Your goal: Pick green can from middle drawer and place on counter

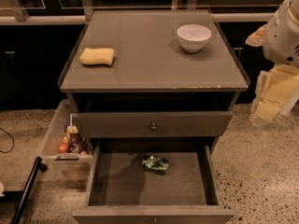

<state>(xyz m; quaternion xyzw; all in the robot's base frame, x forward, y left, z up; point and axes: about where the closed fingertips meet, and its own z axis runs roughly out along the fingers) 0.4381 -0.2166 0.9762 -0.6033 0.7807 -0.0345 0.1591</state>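
Note:
The green can (155, 163) lies on its side on the floor of the open middle drawer (117, 181), near the drawer's back and a little right of centre. The counter (154, 64) is the cabinet's broad grey-brown top above it. My gripper (267, 107) hangs at the far right of the view, beside the cabinet's right edge higher than the counter. It is well away from the can and holds nothing that I can see. The white arm (282, 31) rises above it.
A yellow sponge (97, 56) lies on the counter's left side and a white bowl (194, 37) stands at its back right. The top drawer front (153, 125) with a round knob is shut. A clear bin (65, 139) with small items sits on the floor at the left.

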